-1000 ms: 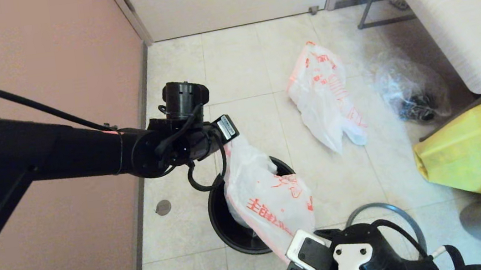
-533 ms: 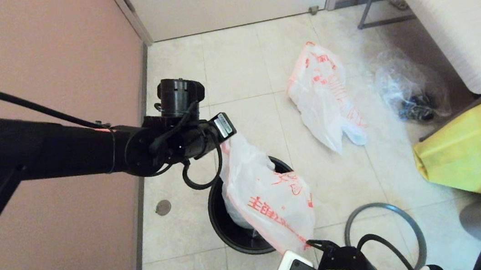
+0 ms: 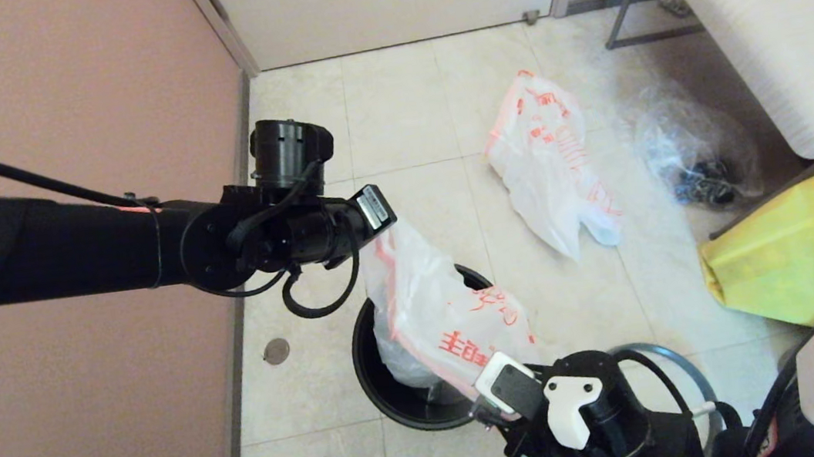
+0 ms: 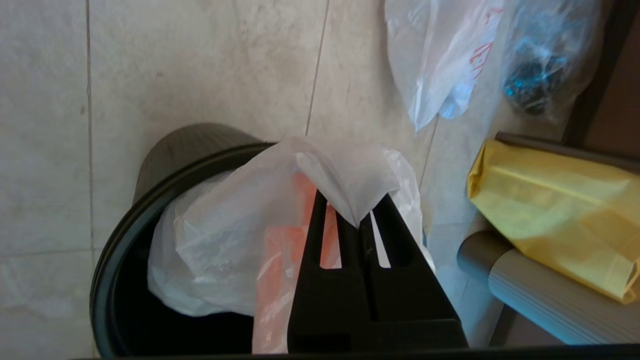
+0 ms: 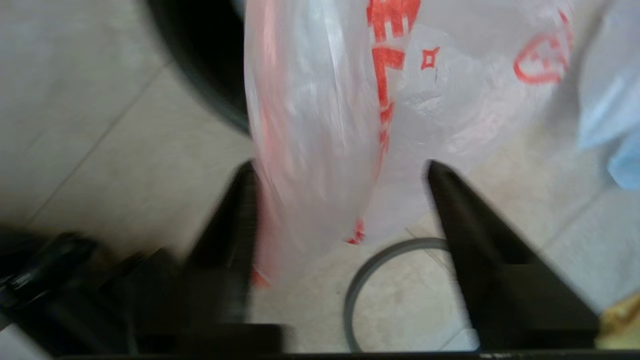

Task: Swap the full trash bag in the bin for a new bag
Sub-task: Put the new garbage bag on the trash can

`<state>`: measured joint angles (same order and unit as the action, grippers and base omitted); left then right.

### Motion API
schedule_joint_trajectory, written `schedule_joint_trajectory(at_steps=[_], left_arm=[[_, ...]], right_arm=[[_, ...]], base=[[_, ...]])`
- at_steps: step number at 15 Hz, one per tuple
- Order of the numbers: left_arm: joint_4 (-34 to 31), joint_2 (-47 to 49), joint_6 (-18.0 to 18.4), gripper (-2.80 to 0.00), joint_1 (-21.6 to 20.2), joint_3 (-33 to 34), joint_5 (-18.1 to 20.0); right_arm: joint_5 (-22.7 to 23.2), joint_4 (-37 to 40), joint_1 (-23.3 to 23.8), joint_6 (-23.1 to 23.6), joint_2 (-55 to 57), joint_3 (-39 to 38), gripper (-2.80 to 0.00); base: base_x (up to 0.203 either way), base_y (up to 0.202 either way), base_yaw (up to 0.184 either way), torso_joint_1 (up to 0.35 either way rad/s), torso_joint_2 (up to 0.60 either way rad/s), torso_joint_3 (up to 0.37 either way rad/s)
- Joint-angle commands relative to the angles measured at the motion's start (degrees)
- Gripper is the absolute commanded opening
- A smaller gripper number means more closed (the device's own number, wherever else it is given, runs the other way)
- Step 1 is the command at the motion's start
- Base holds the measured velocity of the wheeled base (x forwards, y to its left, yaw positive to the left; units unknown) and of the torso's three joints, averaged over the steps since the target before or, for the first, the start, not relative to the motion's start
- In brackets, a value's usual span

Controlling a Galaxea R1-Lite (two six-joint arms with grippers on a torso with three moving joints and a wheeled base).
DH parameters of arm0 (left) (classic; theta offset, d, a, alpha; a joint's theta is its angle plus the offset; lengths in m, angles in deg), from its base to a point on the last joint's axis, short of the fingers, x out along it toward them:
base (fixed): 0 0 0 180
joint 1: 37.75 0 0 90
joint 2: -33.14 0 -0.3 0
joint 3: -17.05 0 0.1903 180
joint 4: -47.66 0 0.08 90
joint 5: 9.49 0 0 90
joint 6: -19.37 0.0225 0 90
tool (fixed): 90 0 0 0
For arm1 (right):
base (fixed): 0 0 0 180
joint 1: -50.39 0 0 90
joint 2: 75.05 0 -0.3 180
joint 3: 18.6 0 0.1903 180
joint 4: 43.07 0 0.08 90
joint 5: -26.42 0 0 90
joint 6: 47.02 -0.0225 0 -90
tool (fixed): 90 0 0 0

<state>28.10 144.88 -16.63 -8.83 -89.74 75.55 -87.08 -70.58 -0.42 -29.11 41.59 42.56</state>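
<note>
Both grippers partly hidden: left gripper (image 4: 356, 220) pinches new bag (image 3: 441, 317); right gripper (image 5: 340, 175) agape.

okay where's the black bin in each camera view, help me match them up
Head view: the bin sits on the floor at lower centre, the new bag hanging into it.
Left wrist view: the bin fills the lower left, beyond the left gripper.
Right wrist view: only a dark edge of the bin at the top.
Shared landmark: the new bag's orange print.
</note>
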Motion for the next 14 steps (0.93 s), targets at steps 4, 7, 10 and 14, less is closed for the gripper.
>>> schedule_joint_trajectory(at_steps=[4, 7, 10, 14], left_arm=[[-3.1, 0.0, -0.2, -2.8, -0.3, -1.2, 0.8], [-6.4, -0.2, -0.2, -2.8, -0.4, -2.3, 2.2], [-13.2, 0.2, -0.2, -2.8, -0.5, -5.3, 4.2], [-18.4, 1.4, -0.3, -2.8, -1.2, -8.5, 5.2]], right_arm=[[0.0, -0.3, 5.8, 0.1, -1.8, 3.3, -2.8], [0.2, -0.4, 8.5, -0.3, -3.0, 2.8, -2.8], [0.5, -0.9, 10.0, -0.6, -4.2, 2.9, -2.8], [0.3, -0.8, 10.8, -0.2, -4.1, 2.5, -2.8]], base=[[0.0, 0.0, 0.0, 0.0, 0.0, 0.0], [0.0, 0.0, 0.0, 0.0, 0.0, 0.0], [0.0, 0.0, 0.0, 0.0, 0.0, 0.0], [0.0, 0.0, 0.0, 0.0, 0.0, 0.0]])
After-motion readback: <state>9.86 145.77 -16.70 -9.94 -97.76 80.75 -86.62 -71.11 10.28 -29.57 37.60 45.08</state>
